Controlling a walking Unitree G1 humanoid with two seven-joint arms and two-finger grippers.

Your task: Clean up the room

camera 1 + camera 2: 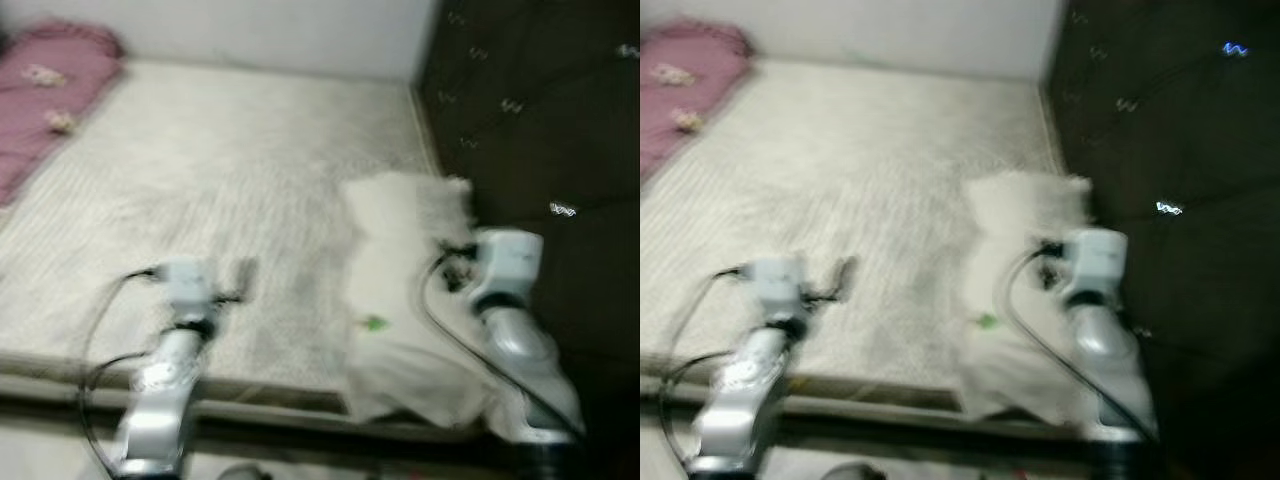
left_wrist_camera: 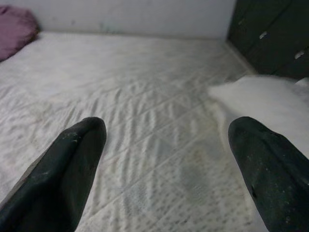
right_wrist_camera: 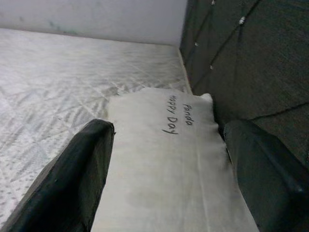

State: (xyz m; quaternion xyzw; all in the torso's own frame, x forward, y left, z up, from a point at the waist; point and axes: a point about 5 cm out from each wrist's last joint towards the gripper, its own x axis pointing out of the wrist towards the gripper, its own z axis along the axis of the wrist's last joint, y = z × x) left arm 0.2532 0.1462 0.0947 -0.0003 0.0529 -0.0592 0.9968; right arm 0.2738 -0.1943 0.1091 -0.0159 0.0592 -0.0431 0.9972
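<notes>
I can read "Panda Happy Day" in dark handwriting-style letters on the white pillow (image 3: pixel 164 159), printed toward its far end in my right wrist view. My right gripper (image 3: pixel 166 193) has its two black fingers (image 3: pixel 72 183) spread wide, one on each side of the pillow's width, with the smooth white cloth lying between them; I cannot tell whether either finger actually touches it. My left gripper (image 2: pixel 169 179) is also wide apart and holds nothing, poised well above bare mattress (image 2: pixel 135 111). The pillow is soft, roughly rectangular and a little rumpled, lying at the right edge of the bed, just beside the dark tufted headboard panel (image 1: pixel 540 120), with a small green mark (image 1: pixel 373 323) on its near half. The mattress is off-white with a quilted diamond pattern and a fine dotted weave, and a greyish worn patch shows in the middle. At the far left corner lies a pink pillow (image 1: pixel 45 85) with small pale motifs. Behind the bed is a plain light wall (image 1: pixel 250 30). The head views are blurred, so finer detail is lost there.
</notes>
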